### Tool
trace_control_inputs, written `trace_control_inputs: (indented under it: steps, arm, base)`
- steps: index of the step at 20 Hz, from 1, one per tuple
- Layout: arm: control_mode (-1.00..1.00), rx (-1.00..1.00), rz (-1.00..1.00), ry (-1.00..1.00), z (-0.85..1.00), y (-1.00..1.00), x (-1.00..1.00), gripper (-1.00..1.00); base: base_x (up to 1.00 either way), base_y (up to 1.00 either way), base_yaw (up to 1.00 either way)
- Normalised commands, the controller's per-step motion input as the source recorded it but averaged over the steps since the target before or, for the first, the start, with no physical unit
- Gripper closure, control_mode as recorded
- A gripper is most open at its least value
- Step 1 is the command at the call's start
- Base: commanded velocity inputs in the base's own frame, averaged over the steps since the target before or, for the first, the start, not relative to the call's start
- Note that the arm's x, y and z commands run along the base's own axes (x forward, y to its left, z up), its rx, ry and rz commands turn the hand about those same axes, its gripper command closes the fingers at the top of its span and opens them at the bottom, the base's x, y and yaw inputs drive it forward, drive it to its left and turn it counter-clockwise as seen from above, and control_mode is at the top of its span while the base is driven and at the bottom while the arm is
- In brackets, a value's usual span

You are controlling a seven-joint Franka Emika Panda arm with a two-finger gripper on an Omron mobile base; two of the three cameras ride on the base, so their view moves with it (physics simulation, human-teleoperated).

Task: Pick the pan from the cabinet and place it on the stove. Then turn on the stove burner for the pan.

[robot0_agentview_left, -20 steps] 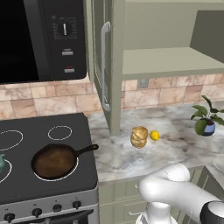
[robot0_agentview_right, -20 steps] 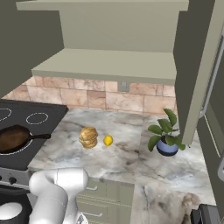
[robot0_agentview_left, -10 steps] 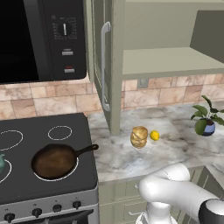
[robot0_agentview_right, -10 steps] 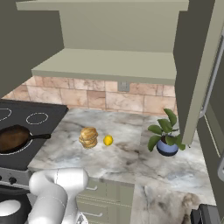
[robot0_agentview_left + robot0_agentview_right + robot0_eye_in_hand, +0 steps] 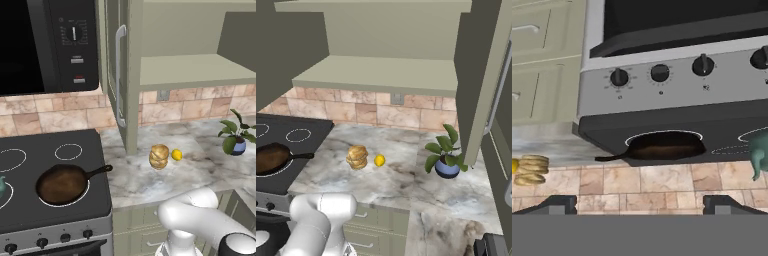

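Observation:
The dark pan [image 5: 62, 183] lies on the black stove [image 5: 98, 201], over its front right ring burner [image 5: 662, 133], with the thin handle pointing right toward the counter. It also shows as the pan [image 5: 271, 157] at the left edge and, upside down, as the pan [image 5: 667, 146]. My gripper [image 5: 640, 205] is open and empty, low in front of the stove, looking at the row of knobs [image 5: 660, 73] on the silver strip. The sage-green cabinet [image 5: 195, 70] above the counter stands open with a bare shelf [image 5: 381, 75].
A teal kettle [image 5: 758, 155] stands on the stove left of the pan. A black microwave [image 5: 45, 45] hangs above the cooktop. On the marble counter sit a bread stack [image 5: 159, 156], a lemon [image 5: 176, 155] and a potted plant [image 5: 235, 137]. The open cabinet door [image 5: 117, 75] juts forward.

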Motion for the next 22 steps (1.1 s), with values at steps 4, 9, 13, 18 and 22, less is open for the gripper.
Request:
trace_control_inputs:
  steps: [4, 9, 13, 18, 22]
  arm:
    - [-1.0, -0.06, 0.03, -0.14, 0.0, 0.45, -0.01, -1.0]
    - [-1.0, -0.01, 0.0, -0.13, 0.08, 0.18, -0.05, -1.0]
    - [-1.0, 0.0, 0.0, -0.01, 0.01, 0.06, 0.01, -1.0]
    - [-1.0, -0.02, 0.05, 0.0, 0.0, 0.09, 0.15, -1.0]
    - [-1.0, -0.01, 0.11, 0.0, 0.0, 0.0, 0.07, -1.0]
  base:
    - [0.0, 0.0, 0.0]
    - [0.0, 0.0, 0.0]
    - [0.0, 0.0, 0.0]
    - [0.0, 0.0, 0.0]
    - [0.0, 0.0, 0.0]
